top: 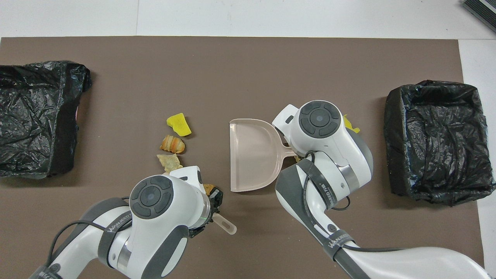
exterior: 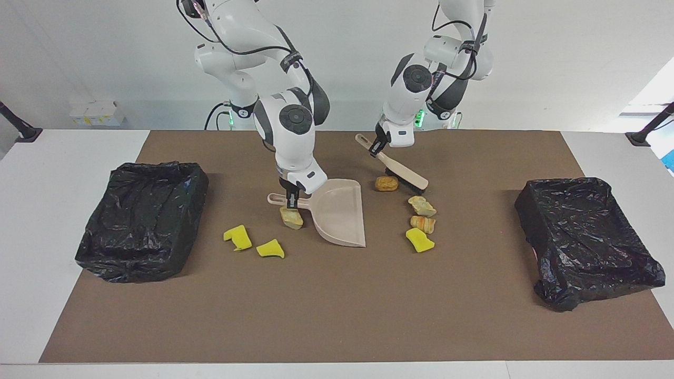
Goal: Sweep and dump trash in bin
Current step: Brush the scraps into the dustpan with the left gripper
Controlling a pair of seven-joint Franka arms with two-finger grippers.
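My right gripper (exterior: pixel 291 199) is shut on the handle of the beige dustpan (exterior: pixel 339 213), whose mouth faces the left arm's end. My left gripper (exterior: pixel 378 147) is shut on the handle of the beige hand brush (exterior: pixel 403 172), whose dark bristles are down by a brown chunk (exterior: pixel 386 183). A tan chunk (exterior: pixel 422 206), a bread-like piece (exterior: pixel 423 224) and a yellow sponge (exterior: pixel 419 240) lie in a row beside the pan's mouth. Another tan chunk (exterior: pixel 291 217) lies under the pan's handle. Two yellow sponges (exterior: pixel 238 237) (exterior: pixel 270 248) lie toward the right arm's end.
Two bins lined with black bags stand on the brown mat (exterior: pixel 326 316): one at the right arm's end (exterior: pixel 142 221), one at the left arm's end (exterior: pixel 584 237). In the overhead view the right arm hides most of the sponges by the dustpan (top: pixel 252 155).
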